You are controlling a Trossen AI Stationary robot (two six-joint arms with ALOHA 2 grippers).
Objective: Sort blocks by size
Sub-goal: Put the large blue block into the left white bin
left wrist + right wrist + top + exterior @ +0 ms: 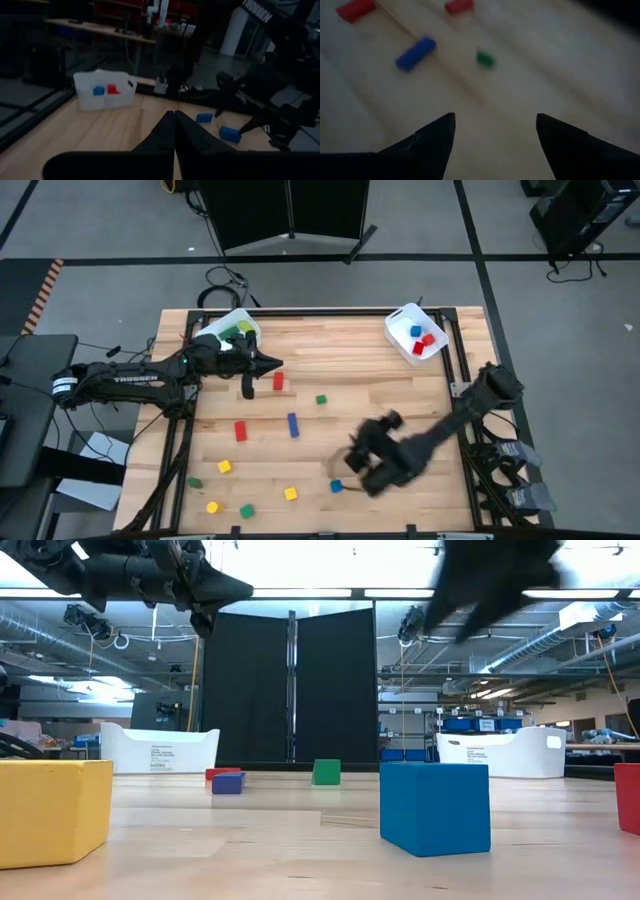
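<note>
Blocks lie scattered on the wooden table: a red bar (278, 382), a green cube (321, 399), a red bar (240, 430), a blue bar (293, 425), and yellow, green and blue cubes along the near edge, among them a blue cube (337, 486). My left gripper (276, 364) hangs shut and level beside the left bin (232, 330), empty (174, 119). My right gripper (358, 458) is blurred above the near middle of the table, open and slanting down, with nothing between its fingers (495, 127). Ahead of it lie the blue bar (416, 53) and the green cube (485, 58).
The left white bin holds green and yellow blocks. The right white bin (417, 335) at the far right holds blue and red blocks (105, 90). In the low view a yellow block (50, 810) and a blue cube (435, 808) stand close to the near edge.
</note>
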